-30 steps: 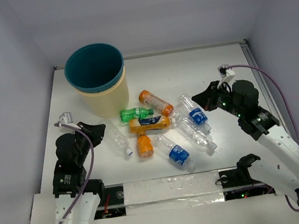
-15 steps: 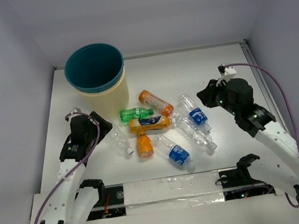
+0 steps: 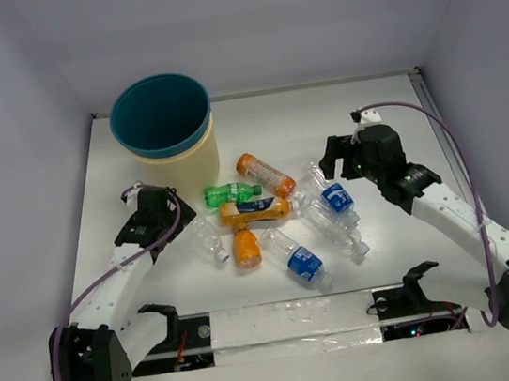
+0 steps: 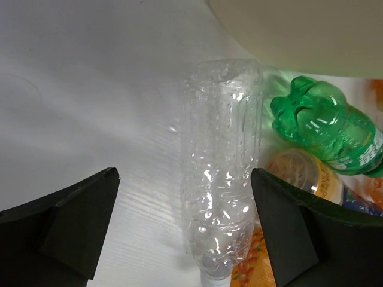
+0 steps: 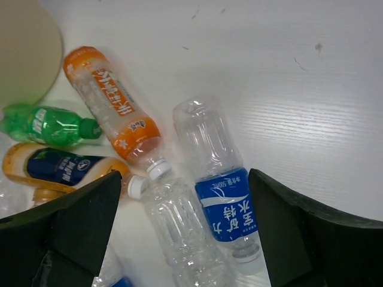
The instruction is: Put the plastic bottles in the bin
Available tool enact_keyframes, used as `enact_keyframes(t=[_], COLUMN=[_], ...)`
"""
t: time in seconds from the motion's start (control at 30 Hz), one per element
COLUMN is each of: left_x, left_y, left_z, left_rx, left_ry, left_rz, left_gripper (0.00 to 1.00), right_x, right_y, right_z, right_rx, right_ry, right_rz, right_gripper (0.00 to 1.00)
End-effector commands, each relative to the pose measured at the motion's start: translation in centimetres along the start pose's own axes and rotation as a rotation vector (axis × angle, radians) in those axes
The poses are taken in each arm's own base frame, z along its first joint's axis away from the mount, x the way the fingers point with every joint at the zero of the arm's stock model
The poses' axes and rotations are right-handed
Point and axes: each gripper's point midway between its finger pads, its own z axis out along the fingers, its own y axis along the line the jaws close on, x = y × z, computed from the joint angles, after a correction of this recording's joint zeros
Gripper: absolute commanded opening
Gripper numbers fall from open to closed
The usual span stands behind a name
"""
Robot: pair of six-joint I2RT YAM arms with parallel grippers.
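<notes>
Now, with left gripper (image 4: 184,203) and right gripper (image 5: 185,179) both splayed wide and empty, I'd straddle mid-body the clear bottle (image 4: 221,173) lying just near of the bin (image 3: 180,168), and the blue-labelled bottle (image 5: 218,185) farther right.

white arms (image 3: 457,214), black claws (image 3: 333,158), purple cables (image 3: 411,106)

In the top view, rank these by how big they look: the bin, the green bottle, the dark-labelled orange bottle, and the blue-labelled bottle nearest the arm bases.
1. bin, by far the largest.
2. blue-labelled bottle nearest the bases, the longest of the three bottles.
3. dark-labelled orange bottle, close behind it.
4. green bottle, smallest.
</notes>
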Motion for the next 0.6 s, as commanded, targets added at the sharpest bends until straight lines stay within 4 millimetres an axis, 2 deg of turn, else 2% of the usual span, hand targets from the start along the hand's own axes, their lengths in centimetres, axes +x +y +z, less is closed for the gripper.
enact_keyframes(t=[0.0, 0.17, 0.4, 0.43, 0.53, 0.57], left_x=[-1.5, -2.1, -1.7, -1.7, -1.5, -1.5], left_y=[-1.2, -1.8, -1.4, -1.4, -1.2, -1.2], left_z=[0.2, 0.9, 2.6, 2.8, 3.5, 3.7], left_rx=[0.046, 0.070, 0.034, 0.031, 0.018, 0.019], left_ry=[-0.076, -0.112, -0.120, -0.124, -0.120, -0.121], left_rz=[-0.055, -0.085, -0.083, -0.083, -0.077, -0.078], left_gripper=[0.92, 0.92, 0.92, 0.92, 0.92, 0.92], right_x=[-2.3, -0.8, 0.9, 1.7, 1.8, 2.3], right_y=[0.2, -0.7, -0.8, -0.9, -0.7, -1.2], right_z=[0.9, 2.6, 4.8, 5.4, 6.3, 7.0], right_rx=[0.026, 0.056, 0.042, 0.041, 0.038, 0.055], right_ry=[-0.057, 0.001, 0.093, 0.125, 0.157, 0.181], right_rz=[-0.027, -0.043, -0.061, -0.064, -0.079, -0.080], right_gripper=[0.93, 0.94, 0.95, 0.97, 0.98, 0.98])
